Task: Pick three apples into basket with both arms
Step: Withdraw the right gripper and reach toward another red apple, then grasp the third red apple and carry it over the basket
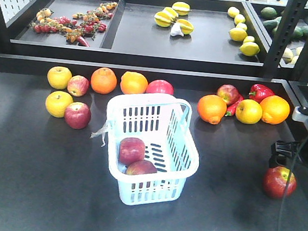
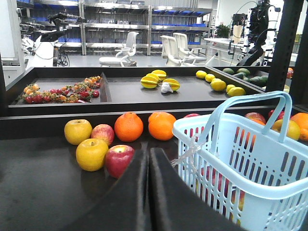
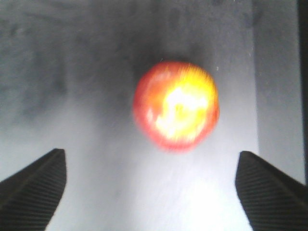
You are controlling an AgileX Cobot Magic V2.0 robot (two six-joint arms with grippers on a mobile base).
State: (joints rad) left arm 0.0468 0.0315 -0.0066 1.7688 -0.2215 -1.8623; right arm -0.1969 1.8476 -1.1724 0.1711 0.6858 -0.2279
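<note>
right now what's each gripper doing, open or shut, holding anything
Left gripper: shut, fingers pressed together, holding nothing.
Right gripper: open wide, empty, hanging over the red apple on the table.

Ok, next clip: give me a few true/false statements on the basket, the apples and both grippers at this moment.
1. The pale blue slotted plastic basket holds two dark red apples. True.
2. The right gripper is shut on an apple. False: its jaws stand wide open, the red-and-yellow apple lying between and beyond them.
3. The left gripper is shut and empty. True.
4. The basket lies tipped over. False: it stands upright.
</note>
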